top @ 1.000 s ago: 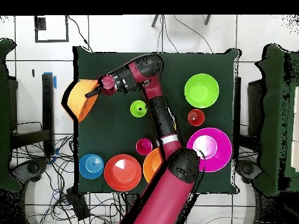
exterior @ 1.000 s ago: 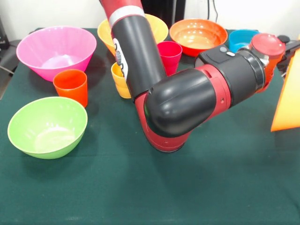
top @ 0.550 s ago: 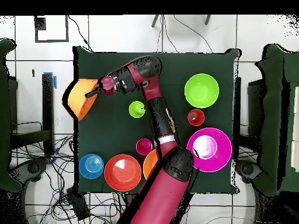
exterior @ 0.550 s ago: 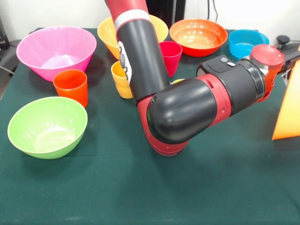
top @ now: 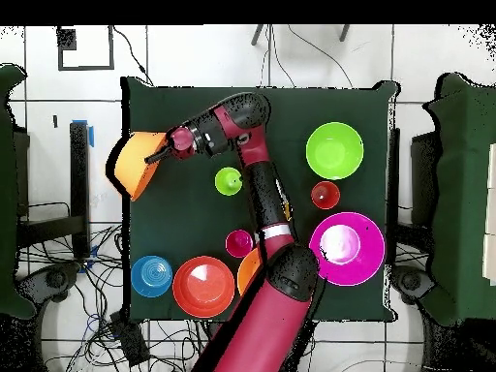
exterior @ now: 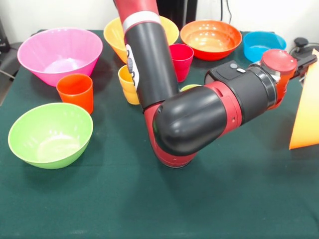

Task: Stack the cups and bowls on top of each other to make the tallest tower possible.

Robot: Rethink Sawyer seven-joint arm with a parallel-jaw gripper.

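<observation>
my pincer (top: 155, 155) grips orange bowl (top: 134, 165) by its rim, tipped on edge at counter (top: 194, 107) side, I think to carry it for stacking | no tower yet | lime cup (top: 228, 180) near arm | pink bowl (exterior: 59, 54), green bowl (exterior: 50, 133), red cup close together

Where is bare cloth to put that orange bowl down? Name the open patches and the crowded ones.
Free: the wide strip in front of the lime green bowl and the arm's elbow. Crowded: the far row, from pink bowl past magenta cup to blue bowl.
</observation>
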